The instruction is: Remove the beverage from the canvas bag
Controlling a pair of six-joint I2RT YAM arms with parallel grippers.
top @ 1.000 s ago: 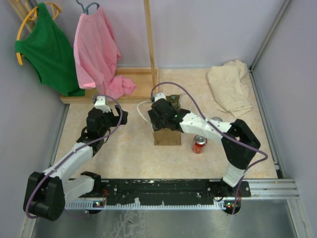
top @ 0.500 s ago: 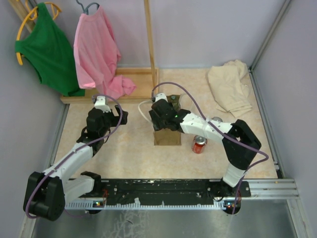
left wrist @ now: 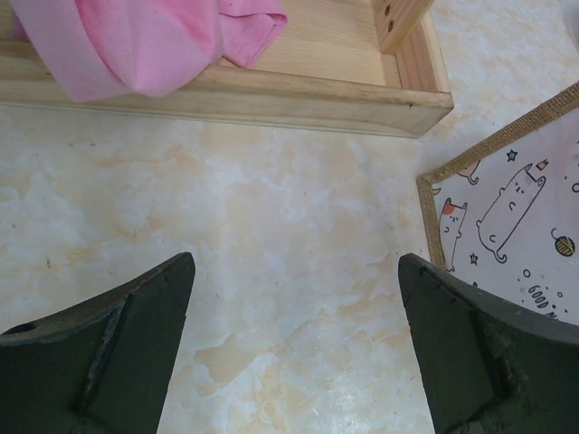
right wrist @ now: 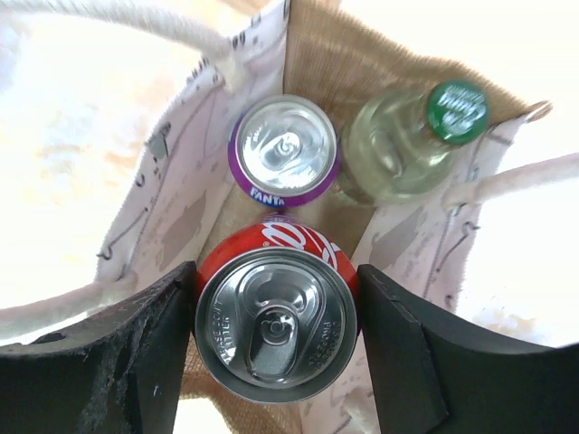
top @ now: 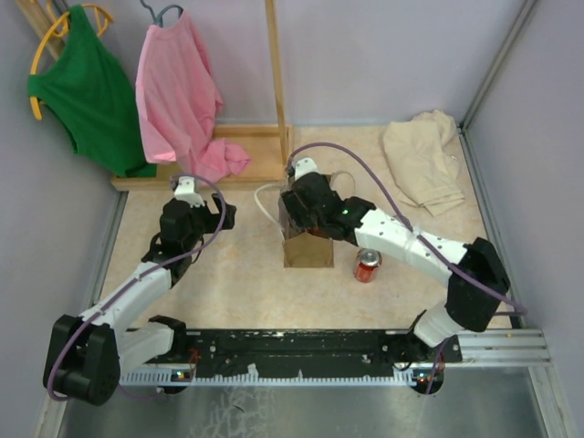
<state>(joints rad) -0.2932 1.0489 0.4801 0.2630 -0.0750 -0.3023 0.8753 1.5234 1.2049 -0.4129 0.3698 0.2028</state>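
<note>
The canvas bag stands at mid-table, tan with white rope handles. My right gripper hangs over its open top, and both black fingers press the sides of a red cola can, the beverage, held upright above the bag's opening. Deeper inside stand a purple Fanta can and a green-capped clear bottle. My left gripper sits to the left of the bag, open over bare tabletop. The bag's printed corner shows at the right of the left wrist view.
Another red can stands on the table just right of the bag. A wooden rack base with a pink shirt and a green shirt lies at the back left. A beige cloth is heaped at the back right.
The right gripper's jaws closed in on the red can, and the arm stretched out, carrying the gripper up and toward the back. The left arm stayed put.
</note>
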